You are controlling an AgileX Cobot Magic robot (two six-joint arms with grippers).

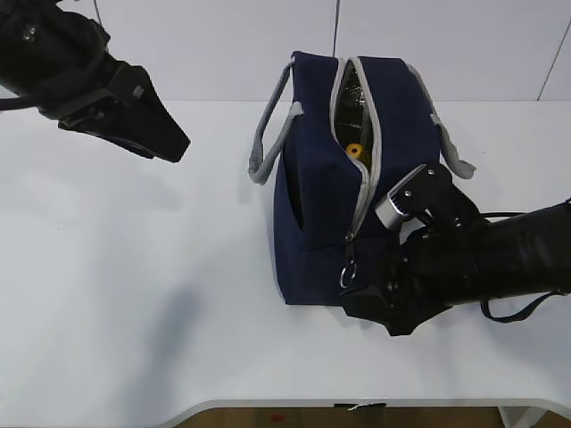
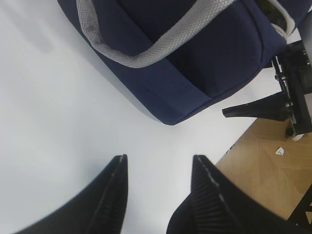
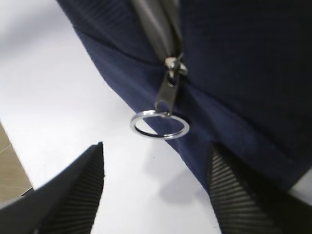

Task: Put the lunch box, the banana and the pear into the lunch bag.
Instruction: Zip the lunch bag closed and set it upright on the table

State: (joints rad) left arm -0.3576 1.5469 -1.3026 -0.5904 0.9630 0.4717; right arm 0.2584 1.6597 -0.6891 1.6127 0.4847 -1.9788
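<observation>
White surface (image 1: 134,294) under a pale wall, wood floor past the near edge. At centre, standing upright, the navy lunch bag (image 1: 317,205), zipper parted along the top, silver lining showing inside. Within the gap, one yellow-orange rounded shape (image 1: 355,152), probably the pear, though too little shows to be sure; darker contents farther in, not identifiable. No lunch box, banana or pear lying out on the surface, so packing judged done or nearly so, with closing the zipper perhaps all that remains. At the bag's near end, low on the front, the zipper slider with its ring pull (image 3: 160,125) hanging free. Just below that ring, the right hand (image 3: 156,190), fingers spread wide either side, gripping nothing. Right arm low over the near right of the surface, angled toward the bag. Far left, well apart from the bag, the left hand (image 2: 158,180) raised above bare surface, open, empty, pointed down and right.
</observation>
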